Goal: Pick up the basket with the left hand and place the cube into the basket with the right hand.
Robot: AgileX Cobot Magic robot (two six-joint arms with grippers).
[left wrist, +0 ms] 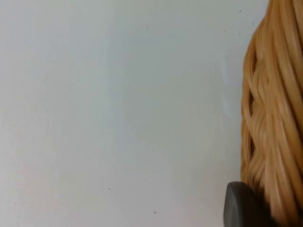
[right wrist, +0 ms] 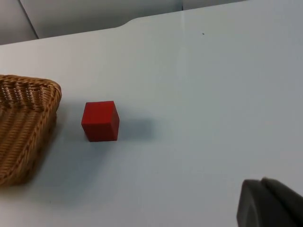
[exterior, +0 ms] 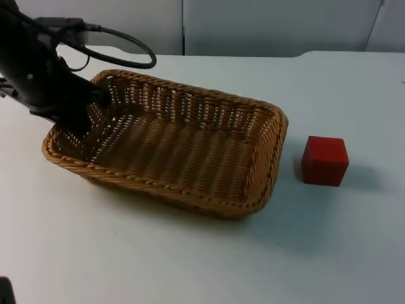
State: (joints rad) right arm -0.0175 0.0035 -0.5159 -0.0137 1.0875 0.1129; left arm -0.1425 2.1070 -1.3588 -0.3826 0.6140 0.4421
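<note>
Wicker basket (exterior: pixel 190 152) sits tilted on the white desk (exterior: pixel 190 266), its left end raised and its right end low toward the desk; left gripper (exterior: pixel 88 111) is at the basket's left short rim, pinching that rim, one finger inside the wall and the rest of the arm outside; in the left wrist view the woven rim (left wrist: pixel 272 118) runs close alongside a black fingertip (left wrist: pixel 239 208), bare desk beyond it. Red cube (exterior: pixel 324 160) stands flat on the desk just beside the basket's right short edge, apart from it, a narrow strip of desk between them; its shadow falls to the right. From the right wrist view the cube (right wrist: pixel 100 121) is seen near the basket's corner (right wrist: pixel 28 123), with open desk on its far side and toward the camera; right gripper hangs above the desk well apart from the cube, one dark fingertip (right wrist: pixel 270 205) showing; cannot tell whether its fingers are spread or together. Desk's back edge meets the grey partition wall (exterior: pixel 266 25) behind the basket; wide open surface in front.
</note>
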